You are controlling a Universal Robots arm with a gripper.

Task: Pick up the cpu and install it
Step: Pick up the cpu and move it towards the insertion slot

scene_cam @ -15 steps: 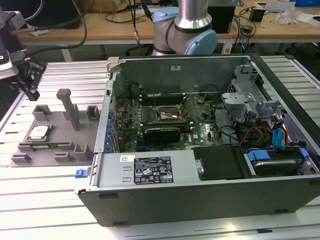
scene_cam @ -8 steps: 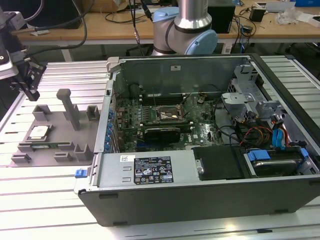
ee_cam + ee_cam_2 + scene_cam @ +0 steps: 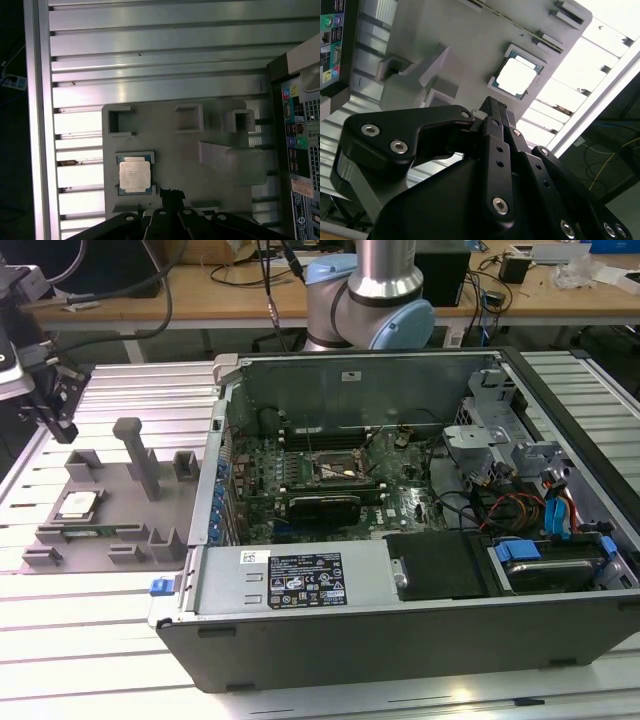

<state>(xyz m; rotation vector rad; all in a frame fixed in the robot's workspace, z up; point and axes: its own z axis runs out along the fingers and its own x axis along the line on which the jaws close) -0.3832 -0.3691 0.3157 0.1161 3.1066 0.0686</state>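
The cpu [image 3: 78, 505] lies flat, silvery top up, in a square nest on the grey fixture plate [image 3: 120, 502] to the exterior view's left of the open computer case [image 3: 400, 630]. In both wrist views the cpu [image 3: 134, 173] [image 3: 516, 77] rests alone in that nest. My gripper [image 3: 62, 428] hangs above the fixture and apart from the cpu. Its black fingers [image 3: 492, 107] meet at the tips with nothing between them; the gripper [image 3: 170, 192] is shut. The black-framed socket [image 3: 338, 466] sits on the green motherboard inside the case.
A tall grey post [image 3: 135, 455] and several raised blocks stand on the fixture plate. The case holds cables, a drive cage [image 3: 480, 440] and a silver power supply [image 3: 440, 565]. The arm's base [image 3: 370, 300] stands behind the case. The slatted aluminium table [image 3: 150, 60] surrounds the fixture.
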